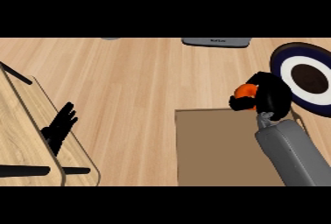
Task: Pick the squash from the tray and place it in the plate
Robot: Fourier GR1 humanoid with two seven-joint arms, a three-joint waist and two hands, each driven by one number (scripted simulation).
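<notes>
Fingers [241, 104] of the right hand [268, 98] curl round one orange squash [245, 91], most of it hidden behind the black hand. It sits above the far right corner of the one brown tray [213, 148], just left of the plate [284, 65]. One plate only, dark blue rim, white ring, dark centre, lying beyond the tray's right corner. Left hand [59, 127] is well left of the tray, fingers straight and up, holding nothing, resting over a light wooden board [26, 131]. Beyond the tray, at the counter's far edge, one grey object [216, 42] carries dark writing, too small to read.
</notes>
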